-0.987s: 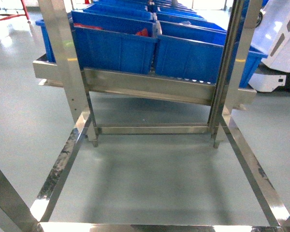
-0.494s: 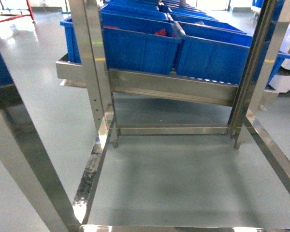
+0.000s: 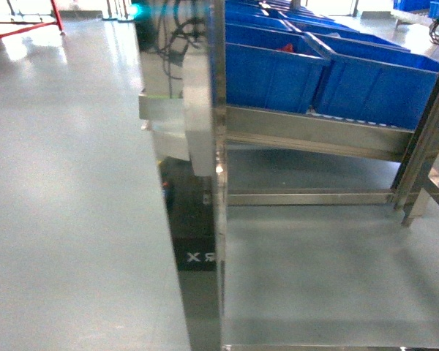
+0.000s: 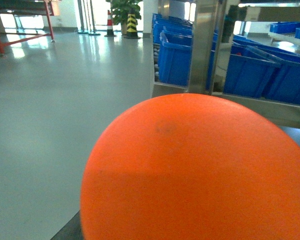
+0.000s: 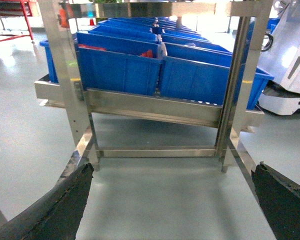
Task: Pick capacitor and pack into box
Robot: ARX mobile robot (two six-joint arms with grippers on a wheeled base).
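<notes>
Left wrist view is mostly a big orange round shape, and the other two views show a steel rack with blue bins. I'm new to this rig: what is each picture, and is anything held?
This is a wheeled robot with two arms and three cameras. The head camera looks forward and down: a shiny steel rack post stands close in front, with blue plastic bins on a sloping shelf and the grey floor beside it. The right wrist camera looks out between the right gripper; its two dark fingertips sit far apart at the bottom corners, open, with nothing between them. In the left wrist camera an orange rounded object fills the view; what it is, or whether it is held, cannot be told. Only a bit of one dark finger shows there.
</notes>
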